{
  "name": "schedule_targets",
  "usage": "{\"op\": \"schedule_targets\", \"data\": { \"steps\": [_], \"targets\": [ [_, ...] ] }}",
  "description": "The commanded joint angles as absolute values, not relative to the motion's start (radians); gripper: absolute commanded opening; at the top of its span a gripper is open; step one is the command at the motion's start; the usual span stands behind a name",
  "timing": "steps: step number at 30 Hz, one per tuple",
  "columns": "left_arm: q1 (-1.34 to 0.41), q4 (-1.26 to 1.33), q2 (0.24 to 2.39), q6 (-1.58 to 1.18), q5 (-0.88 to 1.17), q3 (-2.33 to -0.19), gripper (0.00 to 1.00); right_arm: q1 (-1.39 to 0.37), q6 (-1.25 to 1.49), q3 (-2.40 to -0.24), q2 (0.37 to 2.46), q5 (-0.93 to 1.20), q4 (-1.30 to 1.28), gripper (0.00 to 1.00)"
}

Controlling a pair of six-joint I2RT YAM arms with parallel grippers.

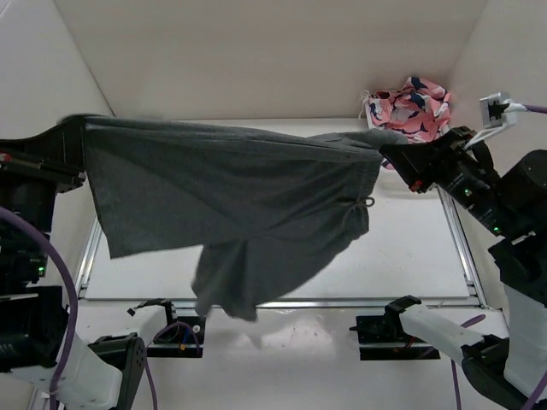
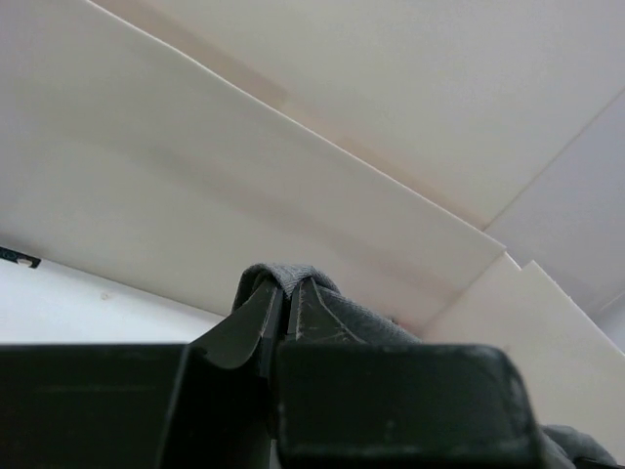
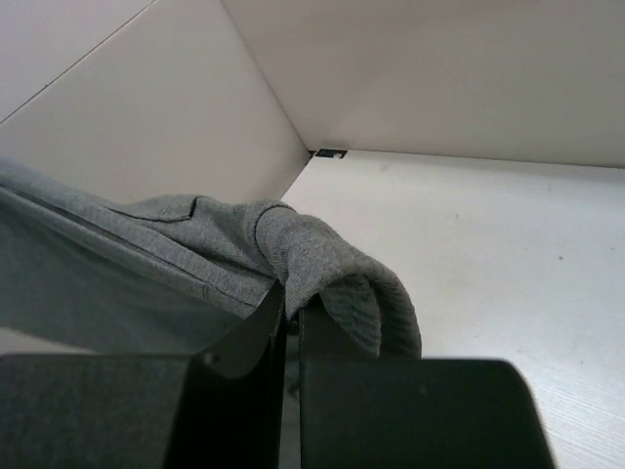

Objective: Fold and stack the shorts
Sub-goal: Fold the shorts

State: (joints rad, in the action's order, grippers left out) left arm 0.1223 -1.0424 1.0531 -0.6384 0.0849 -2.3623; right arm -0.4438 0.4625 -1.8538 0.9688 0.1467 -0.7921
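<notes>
Bright, even, diffuse light fills all three views. The white tabletop and white walls sit near overexposure in the overhead view. The plain dark charcoal-grey cloth shorts keep readable folds and cast only a faint, soft shadow at lower centre. A thin gleam runs along the metal table rail. At the bottom of each wrist view the black left gripper and black right gripper are underexposed and slightly soft. The knit above shows sharp in the right wrist view.
</notes>
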Motion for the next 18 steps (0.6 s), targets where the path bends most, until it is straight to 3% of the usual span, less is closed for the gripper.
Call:
{"op": "schedule_targets", "data": {
  "steps": [1,11,15,18],
  "targets": [
    [0.13,-1.025,1.133,-0.606,0.029,-2.254,0.1,-0.436,0.414,-1.818,0.988,0.042,-0.868,0.0],
    [0.13,-0.92,1.382,-0.584,0.066,-1.895,0.1,-0.387,0.414,-1.453,1.195,-0.008,-0.654,0.0],
    [0.13,-0.896,1.583,-0.563,-0.014,-1.876,0.1,-0.356,0.414,-1.425,1.49,0.028,-0.533,0.0],
    [0.14,-0.896,1.762,-0.552,-0.049,-1.949,0.1,-0.345,0.414,-1.549,1.727,0.028,-0.523,0.0]
  ]
}}
